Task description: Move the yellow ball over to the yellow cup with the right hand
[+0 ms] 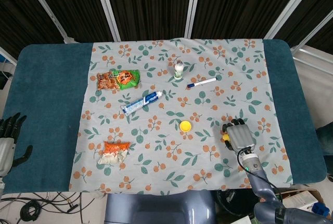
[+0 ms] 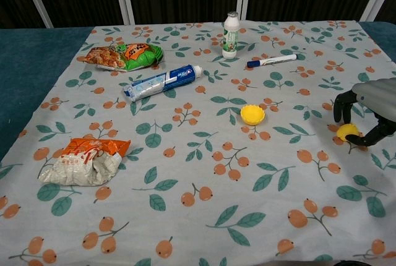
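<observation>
Chest view: right hand (image 2: pixel 369 110) at the right edge of the floral cloth (image 2: pixel 198 216), palm down, dark fingers curled around the yellow ball (image 2: pixel 348 132), which sits on the cloth between thumb and fingers; whether the ball is actually gripped or only cupped cannot be told. Head view shows the same right hand (image 1: pixel 238 134) with the yellow ball (image 1: pixel 226 137) peeking out at its left side. Yellow cup (image 2: pixel 252 114), small and fluted, stands well apart from the ball, nearer the cloth's centre. Beyond it: blue-capped marker (image 2: pixel 271 61), small white bottle (image 2: pixel 230 35) standing upright, toothpaste tube (image 2: pixel 162 82) lying at a slant, green-and-orange snack bag (image 2: pixel 122 55) at the far left, crumpled orange-and-white packet (image 2: pixel 85 160) at the near left. Left hand (image 1: pixel 8 139), head view only, hovers over the left edge of the teal table (image 1: pixel 44 104), fingers spread, holding nothing.
</observation>
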Available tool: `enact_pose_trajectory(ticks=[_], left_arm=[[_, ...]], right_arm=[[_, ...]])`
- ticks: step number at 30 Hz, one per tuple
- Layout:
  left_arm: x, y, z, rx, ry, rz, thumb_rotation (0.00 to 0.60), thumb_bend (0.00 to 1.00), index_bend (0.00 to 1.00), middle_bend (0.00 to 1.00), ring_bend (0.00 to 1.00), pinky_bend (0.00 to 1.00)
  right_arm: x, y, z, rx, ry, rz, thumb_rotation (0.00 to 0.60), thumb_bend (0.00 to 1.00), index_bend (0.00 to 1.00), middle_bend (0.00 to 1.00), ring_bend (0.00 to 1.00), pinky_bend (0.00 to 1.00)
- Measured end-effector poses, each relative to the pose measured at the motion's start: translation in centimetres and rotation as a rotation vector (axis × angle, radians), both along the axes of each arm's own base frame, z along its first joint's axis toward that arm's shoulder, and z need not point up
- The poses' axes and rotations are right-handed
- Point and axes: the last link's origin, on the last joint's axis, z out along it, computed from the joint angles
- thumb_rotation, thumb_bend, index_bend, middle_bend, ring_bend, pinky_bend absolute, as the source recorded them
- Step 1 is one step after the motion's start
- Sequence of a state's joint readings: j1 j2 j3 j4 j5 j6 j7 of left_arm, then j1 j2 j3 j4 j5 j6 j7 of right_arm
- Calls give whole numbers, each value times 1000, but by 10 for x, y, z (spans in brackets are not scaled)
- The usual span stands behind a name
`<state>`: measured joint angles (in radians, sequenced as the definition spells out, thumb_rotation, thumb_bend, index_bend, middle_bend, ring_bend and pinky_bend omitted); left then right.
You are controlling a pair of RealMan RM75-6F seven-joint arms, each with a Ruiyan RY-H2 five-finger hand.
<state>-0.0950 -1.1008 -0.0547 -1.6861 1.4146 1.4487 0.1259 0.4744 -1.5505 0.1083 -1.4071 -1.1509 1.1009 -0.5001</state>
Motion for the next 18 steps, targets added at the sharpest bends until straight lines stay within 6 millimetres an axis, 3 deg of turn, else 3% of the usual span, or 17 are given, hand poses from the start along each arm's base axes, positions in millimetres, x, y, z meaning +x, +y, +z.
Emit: enact_pose_trajectory(ticks=[18], left_arm=[[0, 0, 0, -1, 1, 0, 600, 375, 0, 0, 0, 0]], right_arm=[[-3, 0, -3, 8, 7, -9, 600, 262, 475, 460, 236, 184]])
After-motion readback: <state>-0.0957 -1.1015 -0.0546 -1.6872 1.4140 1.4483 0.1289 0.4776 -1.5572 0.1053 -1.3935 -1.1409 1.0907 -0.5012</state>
